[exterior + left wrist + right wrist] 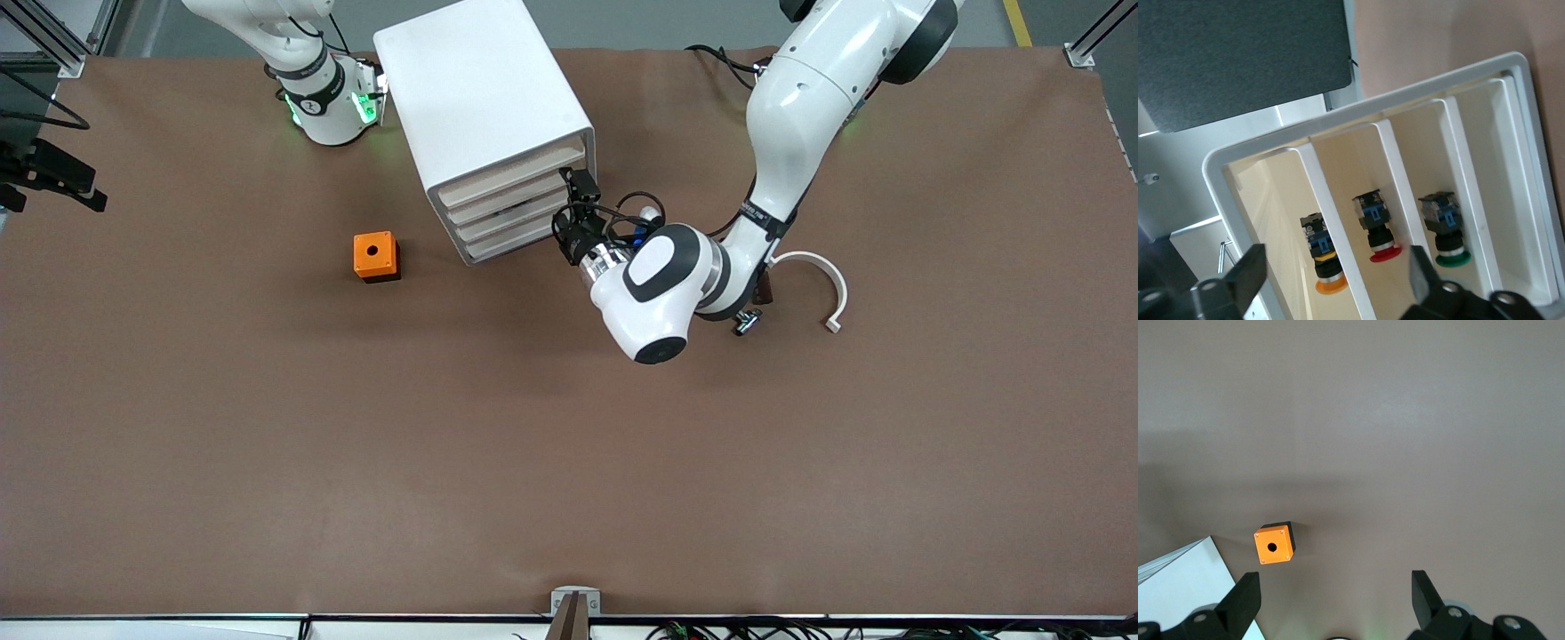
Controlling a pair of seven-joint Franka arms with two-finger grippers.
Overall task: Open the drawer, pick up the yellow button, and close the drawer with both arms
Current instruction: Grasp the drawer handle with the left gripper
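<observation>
Risk of snagging: left gripper [580,197], jaws apart, at drawer [511,174] front near worktop's top edge. Could grab neighbouring drawer, missing orange-capped button [1323,256]. Right gripper [1336,599] waiting, jaws apart, high up, well to one side of orange cube [1274,543].

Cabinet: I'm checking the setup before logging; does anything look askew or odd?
The cabinet sits skewed to the table's edges, and a white curved strip lies on the table beside the left arm. Nothing looks spilled or broken.
</observation>
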